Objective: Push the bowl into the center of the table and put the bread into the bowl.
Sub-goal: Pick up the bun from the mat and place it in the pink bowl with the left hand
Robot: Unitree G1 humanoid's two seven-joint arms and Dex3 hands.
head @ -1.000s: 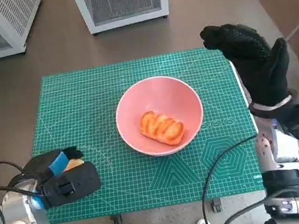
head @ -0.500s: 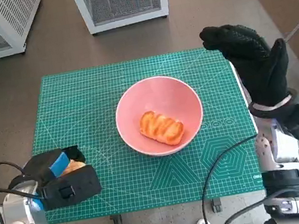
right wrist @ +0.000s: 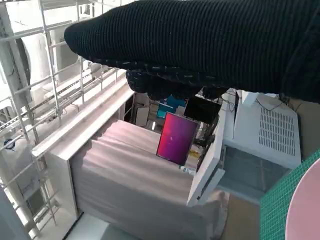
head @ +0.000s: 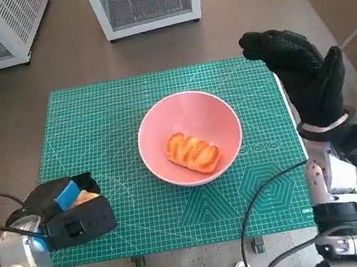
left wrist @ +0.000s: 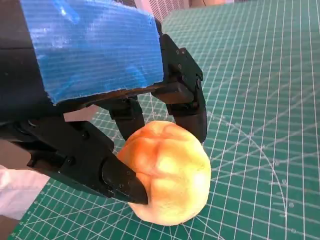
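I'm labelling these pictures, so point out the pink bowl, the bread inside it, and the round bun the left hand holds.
pink bowl (head: pixel 219 109), head view, bare inner wall.
bread (head: pixel 193 152), head view, its middle.
round bun (left wrist: pixel 170 172), left wrist view, top crust.

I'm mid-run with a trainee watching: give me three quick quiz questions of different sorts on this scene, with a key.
1. True or false: the pink bowl already holds a piece of bread.
2. Which hand grips the round bun? A) the left hand B) the right hand C) neither
3. Fill in: the bun rests on the green ____ near its front left corner.

Key
1. True: a glazed piece lies inside the bowl.
2. A: the black fingers close around the bun, while the gloved right hand is raised beside the mat, holding nothing.
3. Cutting mat.
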